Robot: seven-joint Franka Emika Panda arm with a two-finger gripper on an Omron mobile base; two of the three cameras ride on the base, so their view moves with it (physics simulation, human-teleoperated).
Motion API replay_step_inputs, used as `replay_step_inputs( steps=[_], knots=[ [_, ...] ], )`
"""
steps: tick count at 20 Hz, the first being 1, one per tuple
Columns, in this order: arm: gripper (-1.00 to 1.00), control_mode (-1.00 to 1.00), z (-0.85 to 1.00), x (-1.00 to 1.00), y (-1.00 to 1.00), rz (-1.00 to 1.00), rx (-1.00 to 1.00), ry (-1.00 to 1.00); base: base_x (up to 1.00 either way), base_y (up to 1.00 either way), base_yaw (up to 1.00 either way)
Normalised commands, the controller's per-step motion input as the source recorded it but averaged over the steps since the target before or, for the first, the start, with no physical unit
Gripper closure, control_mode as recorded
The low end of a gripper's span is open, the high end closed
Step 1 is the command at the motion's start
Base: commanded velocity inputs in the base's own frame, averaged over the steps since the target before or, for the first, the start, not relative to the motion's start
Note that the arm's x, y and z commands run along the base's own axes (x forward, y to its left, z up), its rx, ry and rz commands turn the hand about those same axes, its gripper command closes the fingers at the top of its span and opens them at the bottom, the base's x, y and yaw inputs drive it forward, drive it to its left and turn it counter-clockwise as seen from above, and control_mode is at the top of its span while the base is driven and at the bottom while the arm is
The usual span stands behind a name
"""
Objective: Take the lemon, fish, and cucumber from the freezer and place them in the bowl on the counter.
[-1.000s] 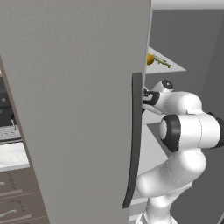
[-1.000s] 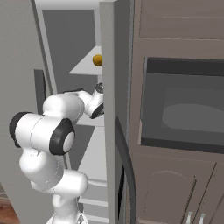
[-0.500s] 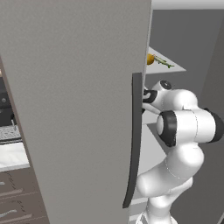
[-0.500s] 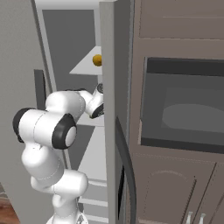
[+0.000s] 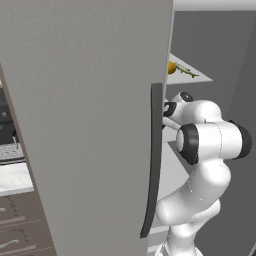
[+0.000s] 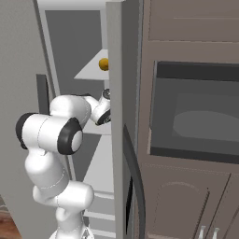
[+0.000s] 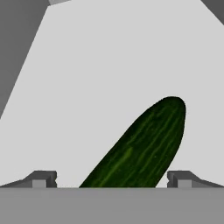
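One second on, our arm has pushed deeper into the freezer (image 5: 90, 100); our open claw (image 7: 111, 179) now straddles the cucumber (image 7: 140, 146) on its shelf (image 7: 109, 65); we judge closing comes next, while the lemon (image 6: 103, 64) waits above.

Even, shadowless rendered light is falling across every view; the freezer (image 5: 85, 115) door is showing as flat matte grey, with no glare and no visible light source; the shelf (image 7: 109, 65) in the hand view is reading as uniform pale grey; the cucumber (image 7: 144, 146) is looking crisp, its skin streaks sharp; the base views are looking slightly soft and blocky along edges; straight lines are staying straight toward the picture borders.
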Motion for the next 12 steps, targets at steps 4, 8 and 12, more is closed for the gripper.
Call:
replay_step_inputs(
  steps=[4,8,12],
  knots=[
    [-1.0,-1.0,-0.18,0.01,0.04,0.0,0.0,0.0,0.0,0.0,0.0],
    [1.0,-1.0,-0.19,0.0,0.03,0.0,0.0,0.0,0.0,0.0,0.0],
    [1.0,-1.0,-0.05,0.01,0.0,0.0,0.0,0.0,0.0,0.0,0.0]
  ],
)
